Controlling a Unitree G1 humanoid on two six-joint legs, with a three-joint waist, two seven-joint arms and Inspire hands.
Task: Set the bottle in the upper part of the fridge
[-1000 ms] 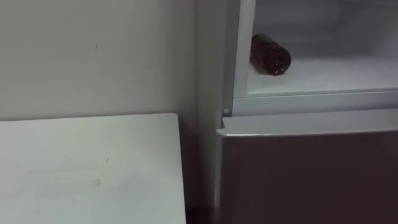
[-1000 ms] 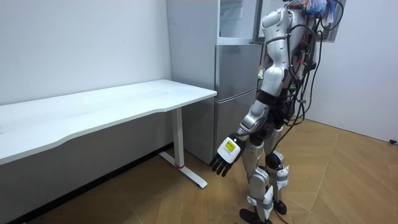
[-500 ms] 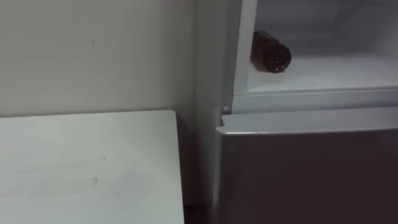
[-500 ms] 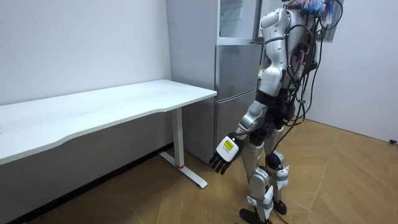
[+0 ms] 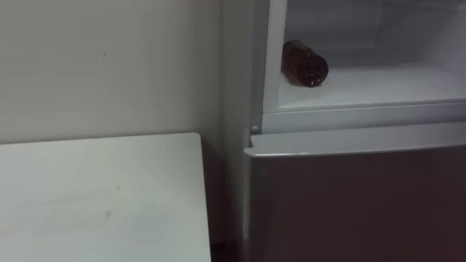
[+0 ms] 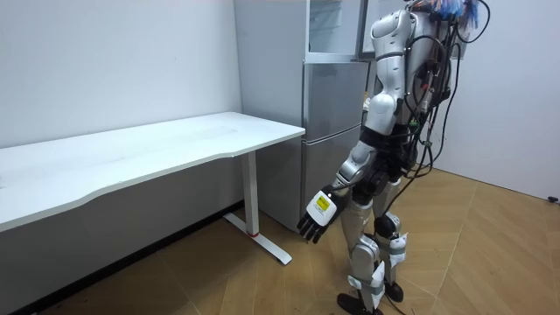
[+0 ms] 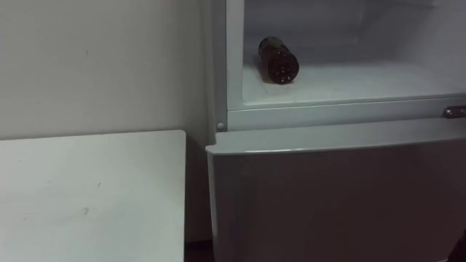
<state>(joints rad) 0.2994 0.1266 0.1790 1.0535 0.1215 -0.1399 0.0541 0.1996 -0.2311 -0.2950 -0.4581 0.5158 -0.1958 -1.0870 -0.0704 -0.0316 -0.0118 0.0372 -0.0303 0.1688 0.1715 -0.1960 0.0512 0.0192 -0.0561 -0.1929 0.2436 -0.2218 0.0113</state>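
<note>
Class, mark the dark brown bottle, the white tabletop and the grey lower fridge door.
dark brown bottle (image 5: 304, 63), left eye view, its side.
white tabletop (image 5: 102, 196), left eye view, bare middle.
grey lower fridge door (image 5: 357, 204), left eye view, front panel.

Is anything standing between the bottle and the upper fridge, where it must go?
Nothing visible does. The bottle already lies on its side inside the open upper fridge. The left hand hangs open, low beside the robot.
</note>
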